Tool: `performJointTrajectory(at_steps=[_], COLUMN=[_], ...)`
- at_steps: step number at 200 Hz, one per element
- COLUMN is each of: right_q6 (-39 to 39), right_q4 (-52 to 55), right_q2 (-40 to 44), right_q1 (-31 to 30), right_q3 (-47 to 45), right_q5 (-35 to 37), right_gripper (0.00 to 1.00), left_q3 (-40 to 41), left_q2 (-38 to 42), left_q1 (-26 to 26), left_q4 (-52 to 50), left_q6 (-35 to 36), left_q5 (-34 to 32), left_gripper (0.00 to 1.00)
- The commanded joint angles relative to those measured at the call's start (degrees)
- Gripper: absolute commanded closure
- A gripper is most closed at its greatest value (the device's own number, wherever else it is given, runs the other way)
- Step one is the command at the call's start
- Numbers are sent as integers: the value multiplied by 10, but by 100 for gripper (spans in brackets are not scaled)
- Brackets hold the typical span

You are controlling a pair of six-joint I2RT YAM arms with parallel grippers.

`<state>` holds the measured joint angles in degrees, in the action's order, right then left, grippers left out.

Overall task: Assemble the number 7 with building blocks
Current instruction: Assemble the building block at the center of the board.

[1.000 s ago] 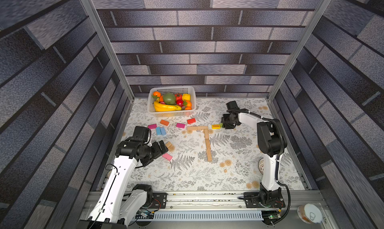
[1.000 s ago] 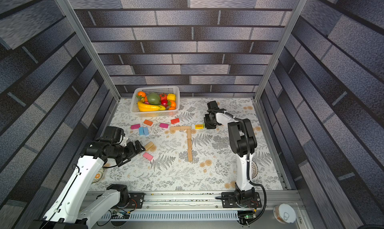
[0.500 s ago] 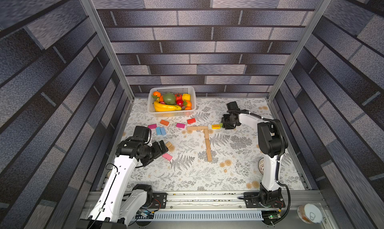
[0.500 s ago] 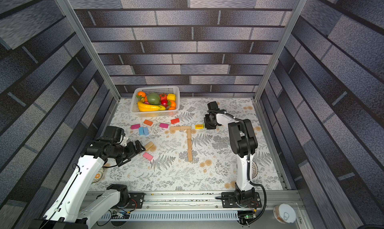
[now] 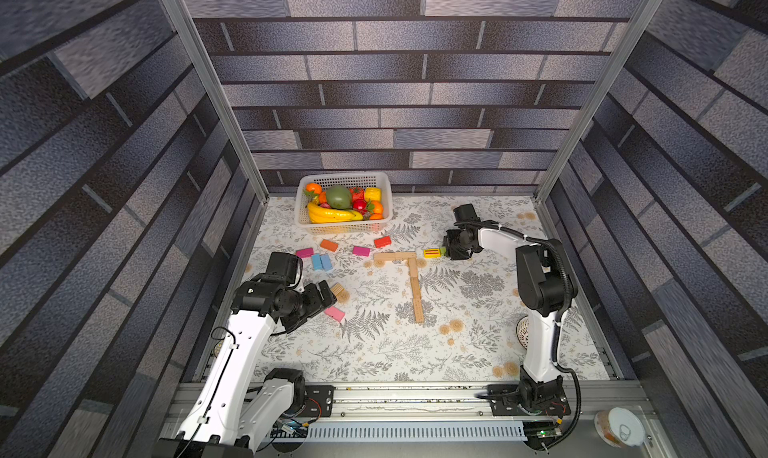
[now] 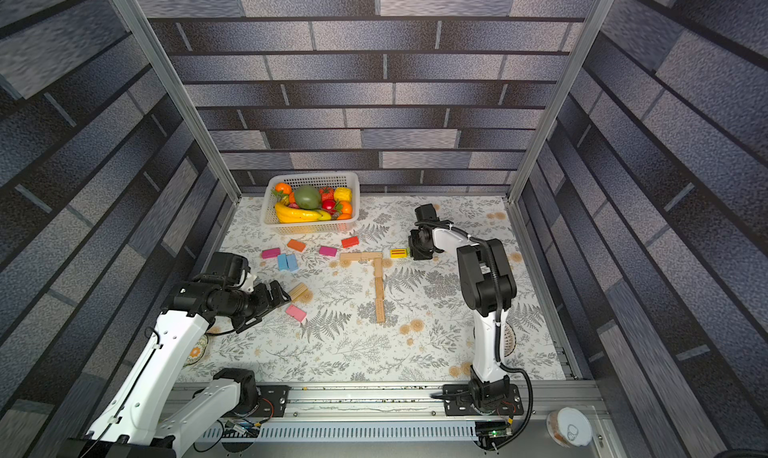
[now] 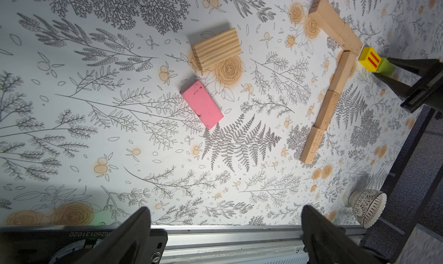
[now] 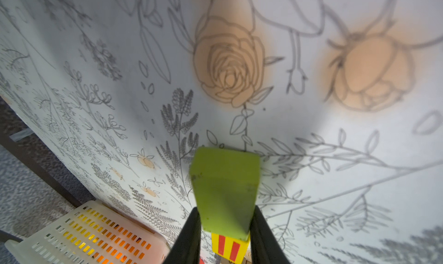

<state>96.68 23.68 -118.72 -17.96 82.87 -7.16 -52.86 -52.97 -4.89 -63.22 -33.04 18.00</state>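
The number 7 (image 5: 414, 285) lies mid-table in both top views, made of plain tan building blocks: a short bar and a longer stem (image 7: 328, 102). Just right of the bar sits a yellow block with red stripes (image 5: 431, 252). A green block (image 8: 226, 186) butts end to end against it, and my right gripper (image 8: 225, 210) is shut on that green block. My left gripper (image 7: 224, 211) hangs open and empty over the table's left front, near a pink block (image 7: 201, 104) and a ribbed tan block (image 7: 217, 48).
Loose magenta (image 5: 304, 252), blue (image 5: 322, 262), orange (image 5: 328, 245) and red (image 5: 382, 241) blocks lie left of the 7. A white basket (image 5: 345, 227) of toy fruit stands at the back. A patterned bowl (image 5: 521, 331) sits by the right arm's base.
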Motion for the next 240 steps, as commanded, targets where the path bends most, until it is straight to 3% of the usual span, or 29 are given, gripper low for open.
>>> performJointTrajectory(at_steps=[1,152,187,208,240], right_q6=[15,31,34,19,-31], right_q4=[56,46,43,41,34], right_q2=[-7,-3,6,9,22], right_q1=[-7,-16,-15,-12,-4], right_q3=[-25,-39,-52,-51,-41], right_q5=[8,10,16,20,27], right_gripper=[68,63,49,26,22], left_q3=[-6,-5,-6,-8,-14], left_q2=[9,19,20,22,27], left_q1=[-3,-1,-1,-2,-2], left_q4=[-1,-12,-12,-15,-24], left_q6=[10,17,18,20,26], left_q5=[-5,-8,-7,-8,-13], left_gripper=[0,0,0,0,0])
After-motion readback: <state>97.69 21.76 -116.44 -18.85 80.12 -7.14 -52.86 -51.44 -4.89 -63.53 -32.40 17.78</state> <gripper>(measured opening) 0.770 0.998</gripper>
